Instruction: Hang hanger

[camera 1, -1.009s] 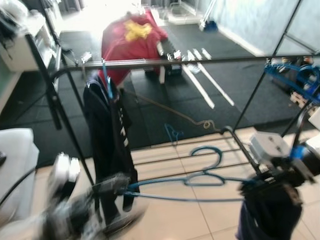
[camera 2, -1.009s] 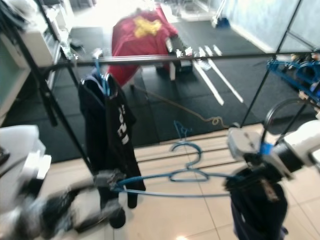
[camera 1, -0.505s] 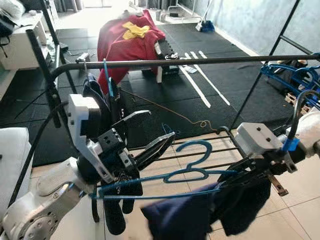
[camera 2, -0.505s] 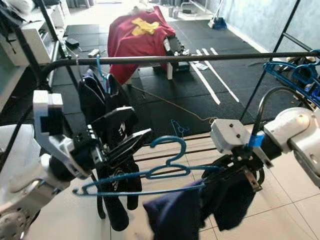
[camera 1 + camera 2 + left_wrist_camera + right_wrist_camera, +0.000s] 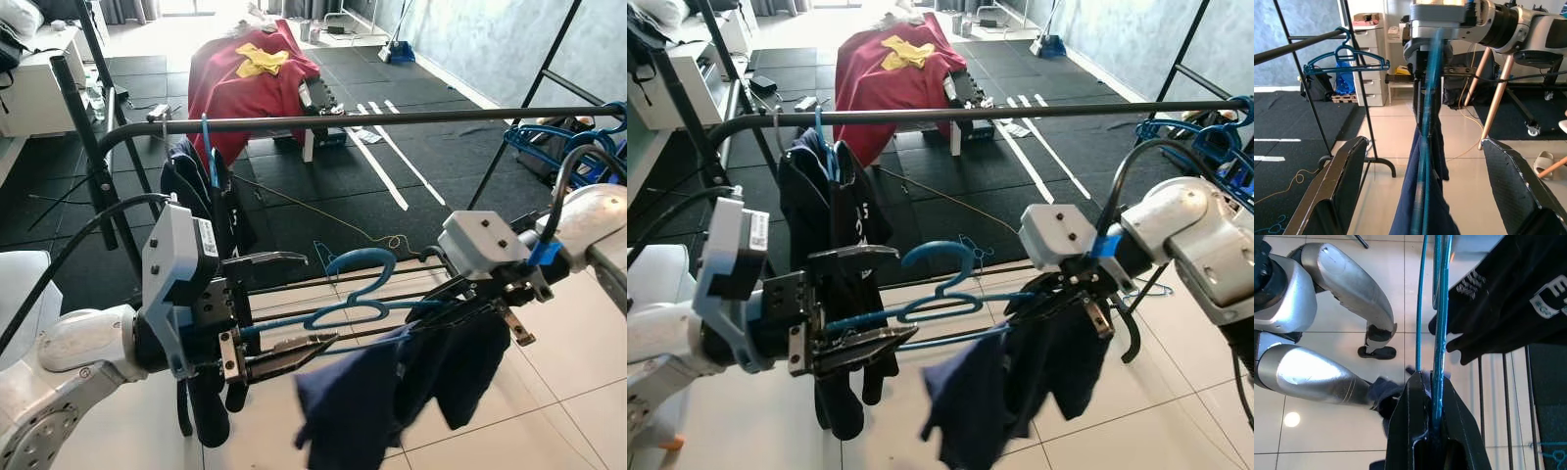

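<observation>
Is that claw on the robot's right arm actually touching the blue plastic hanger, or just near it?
Touching. In the right wrist view the right gripper has its jaws shut on the blue plastic hanger, whose thin bar runs straight in between them.

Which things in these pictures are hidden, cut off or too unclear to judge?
- Left gripper: eye views do not settle whether its spread fingers touch the blue hanger.
- Dark blue garment: bunched folds hide its type; the left wrist view cuts off its lower end.
- Blue hangers at the rail's far end: cut by the eye views' right edge, count unclear.
- Black garment: printed letters unreadable, partly behind the left gripper.
</observation>
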Available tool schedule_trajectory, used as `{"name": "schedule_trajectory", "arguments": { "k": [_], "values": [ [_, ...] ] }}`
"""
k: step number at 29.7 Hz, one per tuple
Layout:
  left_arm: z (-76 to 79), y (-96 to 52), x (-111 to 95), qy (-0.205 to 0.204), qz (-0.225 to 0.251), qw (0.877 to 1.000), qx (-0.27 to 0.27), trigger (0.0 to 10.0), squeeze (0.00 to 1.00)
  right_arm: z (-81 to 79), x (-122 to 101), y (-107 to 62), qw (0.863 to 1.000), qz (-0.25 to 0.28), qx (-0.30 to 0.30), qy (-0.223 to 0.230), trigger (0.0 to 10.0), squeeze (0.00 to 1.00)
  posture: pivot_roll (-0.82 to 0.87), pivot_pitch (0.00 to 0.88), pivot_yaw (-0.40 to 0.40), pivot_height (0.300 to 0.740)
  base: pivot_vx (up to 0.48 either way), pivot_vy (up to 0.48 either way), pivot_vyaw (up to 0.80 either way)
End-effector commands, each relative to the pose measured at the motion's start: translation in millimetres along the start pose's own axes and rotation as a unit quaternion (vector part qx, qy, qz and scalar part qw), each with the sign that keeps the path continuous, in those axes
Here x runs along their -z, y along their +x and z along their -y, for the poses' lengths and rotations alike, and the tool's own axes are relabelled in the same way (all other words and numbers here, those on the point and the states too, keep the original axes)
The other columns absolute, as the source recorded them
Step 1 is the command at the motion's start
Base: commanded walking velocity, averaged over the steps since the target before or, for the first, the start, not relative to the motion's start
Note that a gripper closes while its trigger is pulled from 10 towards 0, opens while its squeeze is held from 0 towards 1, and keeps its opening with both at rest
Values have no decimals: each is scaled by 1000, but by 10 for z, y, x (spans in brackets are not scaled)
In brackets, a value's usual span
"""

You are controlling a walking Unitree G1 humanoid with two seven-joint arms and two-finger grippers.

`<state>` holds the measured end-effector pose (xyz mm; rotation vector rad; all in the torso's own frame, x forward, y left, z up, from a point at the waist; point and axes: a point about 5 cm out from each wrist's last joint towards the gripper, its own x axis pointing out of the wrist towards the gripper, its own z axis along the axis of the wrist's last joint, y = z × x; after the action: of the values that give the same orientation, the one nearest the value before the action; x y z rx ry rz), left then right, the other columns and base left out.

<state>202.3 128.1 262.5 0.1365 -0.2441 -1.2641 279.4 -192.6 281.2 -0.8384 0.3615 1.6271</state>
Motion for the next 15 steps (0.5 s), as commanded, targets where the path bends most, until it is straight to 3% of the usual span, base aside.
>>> {"name": "schedule_trajectory", "arguments": {
  "k": [1,6,8,15],
  "values": [
    [47,29,-16,1,-10,1000,21,10000,0,18,-64,-33,1000,-6,0,-19,10000,0,-121,67,-33,740,0,0,0],
    [55,67,-12,2,-10,1000,25,10000,0,32,-81,-22,1000,0,-2,-22,10000,0,-122,67,-33,740,0,0,0],
    [82,224,84,-2,-18,1000,26,10000,0,93,-153,47,999,26,-6,-36,10000,0,-122,76,-35,740,0,0,0],
    [75,327,172,-4,-30,999,14,10000,0,136,-227,114,998,47,-14,-49,10000,0,-121,79,-36,740,0,0,0]
  ]
}}
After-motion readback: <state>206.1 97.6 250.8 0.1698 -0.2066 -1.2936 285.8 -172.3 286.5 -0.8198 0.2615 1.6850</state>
